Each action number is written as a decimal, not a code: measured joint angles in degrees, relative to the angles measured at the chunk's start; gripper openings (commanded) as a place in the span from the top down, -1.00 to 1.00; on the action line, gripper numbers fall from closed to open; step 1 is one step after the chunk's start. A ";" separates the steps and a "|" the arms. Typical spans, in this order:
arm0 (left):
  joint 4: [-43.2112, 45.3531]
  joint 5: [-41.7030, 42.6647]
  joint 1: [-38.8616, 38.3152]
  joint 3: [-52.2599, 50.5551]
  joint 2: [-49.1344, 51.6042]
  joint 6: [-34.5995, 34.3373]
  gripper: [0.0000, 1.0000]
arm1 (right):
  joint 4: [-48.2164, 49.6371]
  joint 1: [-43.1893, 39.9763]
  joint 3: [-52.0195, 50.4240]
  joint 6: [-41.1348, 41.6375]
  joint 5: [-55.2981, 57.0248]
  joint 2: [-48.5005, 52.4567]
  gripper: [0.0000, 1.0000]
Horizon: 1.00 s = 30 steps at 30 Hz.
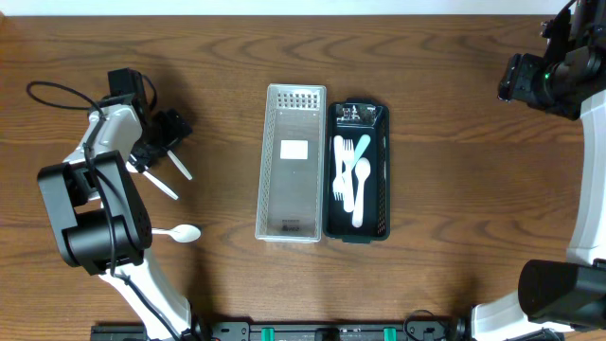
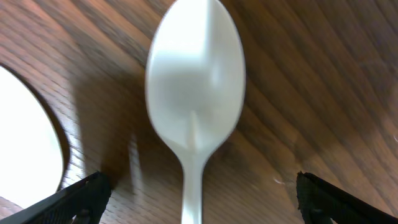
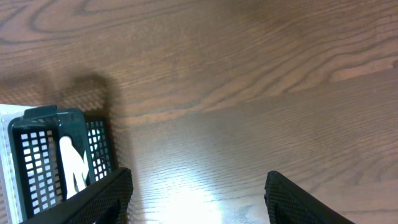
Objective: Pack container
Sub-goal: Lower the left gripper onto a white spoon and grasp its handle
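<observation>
Blurred spoon, handle cut off below, another spoon cropped at left edge

Dark brown wood-grain table fills every view; grain bold and wavy. Pale glare patch on the surface (seen in the right wrist view). Black rail with green fittings runs along the near edge.

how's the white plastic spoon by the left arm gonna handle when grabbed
The white plastic spoon looks thin and glossy, so probably light and slippery. Its narrow handle may flex under a hard squeeze. On the brown wooden table it would likely skid, not roll.
</observation>
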 measured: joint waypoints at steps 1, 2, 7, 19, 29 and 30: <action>0.00 0.13 0.22 0.02 0.00 0.00 -0.96 | -0.02 0.00 0.00 0.00 0.00 0.00 -0.42; -0.02 0.17 0.42 0.09 0.02 0.00 -0.96 | 0.00 0.00 0.00 0.00 0.00 0.00 -0.42; -0.26 0.37 0.70 0.13 0.02 0.00 -0.96 | 0.00 0.00 0.00 0.00 0.02 0.00 -0.42; -0.55 0.04 0.46 0.15 0.02 0.11 -0.96 | 0.00 0.00 0.00 0.17 0.00 0.00 -0.42; -1.68 -3.78 -2.47 0.15 0.24 5.22 -0.96 | -0.02 0.00 0.00 0.22 0.00 0.00 -0.43; -1.73 -3.85 -2.60 0.15 0.24 5.46 -0.96 | -0.02 0.00 0.00 0.22 0.00 0.00 -0.42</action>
